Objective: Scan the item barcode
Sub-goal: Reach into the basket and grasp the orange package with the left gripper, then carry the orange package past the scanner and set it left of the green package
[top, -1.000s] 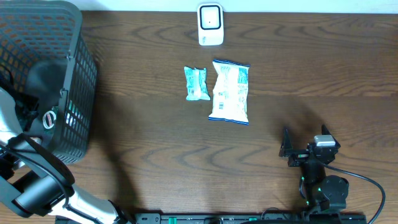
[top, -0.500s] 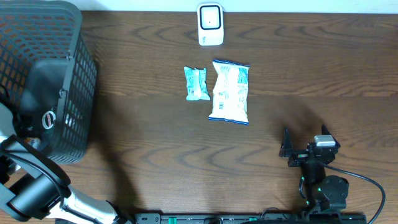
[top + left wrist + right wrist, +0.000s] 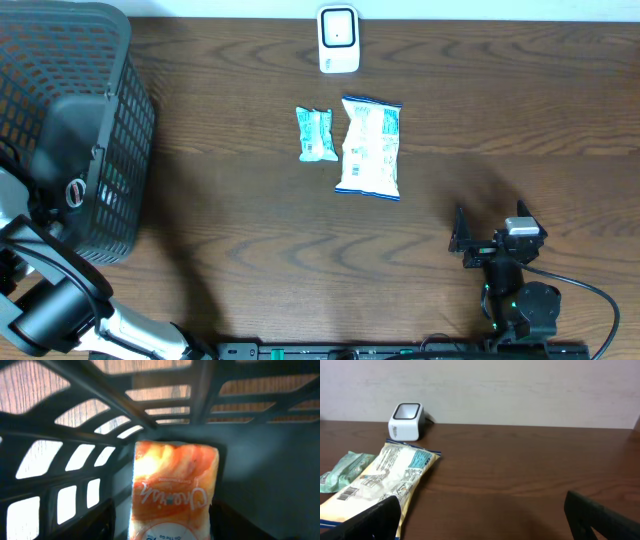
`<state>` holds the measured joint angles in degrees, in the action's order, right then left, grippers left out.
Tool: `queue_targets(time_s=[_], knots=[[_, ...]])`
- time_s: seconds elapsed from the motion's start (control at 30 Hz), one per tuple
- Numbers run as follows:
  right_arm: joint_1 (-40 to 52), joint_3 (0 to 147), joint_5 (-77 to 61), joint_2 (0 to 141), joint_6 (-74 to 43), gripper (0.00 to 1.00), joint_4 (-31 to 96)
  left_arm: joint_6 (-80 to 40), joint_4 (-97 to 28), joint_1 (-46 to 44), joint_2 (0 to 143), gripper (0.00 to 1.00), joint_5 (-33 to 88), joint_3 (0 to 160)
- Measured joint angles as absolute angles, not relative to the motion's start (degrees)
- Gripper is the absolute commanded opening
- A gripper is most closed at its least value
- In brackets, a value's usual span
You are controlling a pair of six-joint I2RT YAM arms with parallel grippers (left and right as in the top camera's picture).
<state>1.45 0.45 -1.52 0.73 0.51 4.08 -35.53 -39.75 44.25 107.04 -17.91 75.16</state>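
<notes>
The table (image 3: pixel 250 240) holds a basket (image 3: pixel 125 170) at its left edge, and down inside it lies the orange bag (image 3: pixel 172 485), far from the scanner (image 3: pixel 338 39) at the back edge, so this item looks unscanned, with lifting, carrying and presenting the barcode all left to do. A big bag (image 3: pixel 369 148) and a small pack (image 3: pixel 317 134) lie side by side just in front of the scanner, perhaps already dealt with. The left gripper (image 3: pixel 167 520) straddles the orange bag, though I cannot tell whether it pinches it, and the right gripper (image 3: pixel 487 510) is spread wide, empty.
</notes>
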Motion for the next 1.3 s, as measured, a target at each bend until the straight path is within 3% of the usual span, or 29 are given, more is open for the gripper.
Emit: queue_targets(time_s=[0.13, 0.2, 0.23, 0.27, 0.6, 1.0, 1.17, 1.3], knots=[[1.5, 0.4, -1.5, 0.7, 0.5, 0.99, 4.1, -35.6, -38.5, 44.2, 107.5, 0.55, -17.9, 73.1], [1.5, 0.4, -1.5, 0.7, 0.5, 0.99, 4.1, -35.5, -38.2, 44.2, 107.7, 0.34, -17.9, 72.5], [1.5, 0.4, -1.5, 0.7, 0.5, 0.99, 4.1, -35.6, -38.2, 44.2, 107.7, 0.14, -17.9, 72.4], [1.5, 0.4, -1.5, 0.7, 0.5, 0.99, 4.1, -35.6, -38.2, 44.2, 107.7, 0.08, -17.9, 72.4], [1.5, 0.4, -1.5, 0.7, 0.5, 0.99, 4.1, -35.3, -41.1, 44.5, 103.4, 0.07, -12.0, 72.6], [1.5, 0.4, -1.5, 0.7, 0.5, 0.99, 4.1, -45.7, -35.8, 44.0, 62.9, 0.07, 1.8, 73.5], [1.5, 0.4, -1.5, 0.7, 0.5, 0.99, 4.1, -46.1, -33.1, 31.8, 58.1, 0.07, 14.8, 73.7], [1.5, 0.4, -1.5, 0.7, 0.5, 0.99, 4.1, -38.4, -33.2, 14.3, 61.7, 0.07, 18.6, 73.6]])
